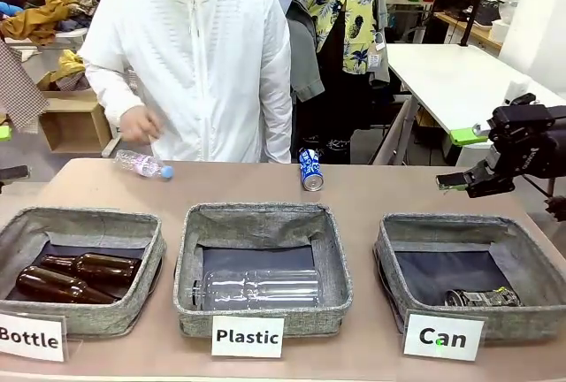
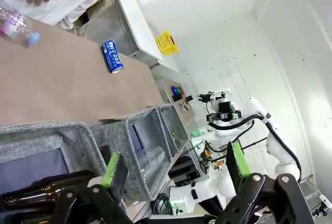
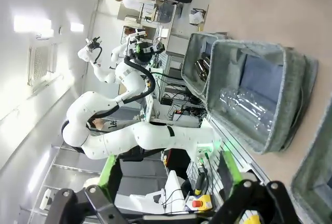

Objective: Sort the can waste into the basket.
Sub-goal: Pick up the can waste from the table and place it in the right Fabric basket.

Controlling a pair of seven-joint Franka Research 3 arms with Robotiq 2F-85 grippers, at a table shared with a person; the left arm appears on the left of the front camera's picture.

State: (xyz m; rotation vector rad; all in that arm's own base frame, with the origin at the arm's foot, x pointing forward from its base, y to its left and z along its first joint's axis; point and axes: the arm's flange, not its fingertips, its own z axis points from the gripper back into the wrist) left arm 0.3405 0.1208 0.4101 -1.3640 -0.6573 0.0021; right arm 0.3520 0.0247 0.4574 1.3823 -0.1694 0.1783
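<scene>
Blue can (image 1: 310,170) lies on its side on the table (image 1: 371,196) near the far edge, behind the Plastic basket (image 1: 188,263), apart from both grippers. Dark dented can (image 1: 480,297) sits in the Can basket (image 1: 387,256) (front right corner). Right gripper (image 1: 460,159) hovers near that basket's far rim, fingers apart, empty. Left gripper (image 2: 175,164) hangs over the Bottle basket (image 2: 46,136), fingers spread, holding nothing

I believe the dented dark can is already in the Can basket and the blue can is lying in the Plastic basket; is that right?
Not quite. The dark can is in the Can basket, but the blue can lies on the table beyond the Plastic basket, not in it; the front view shows this.
</scene>
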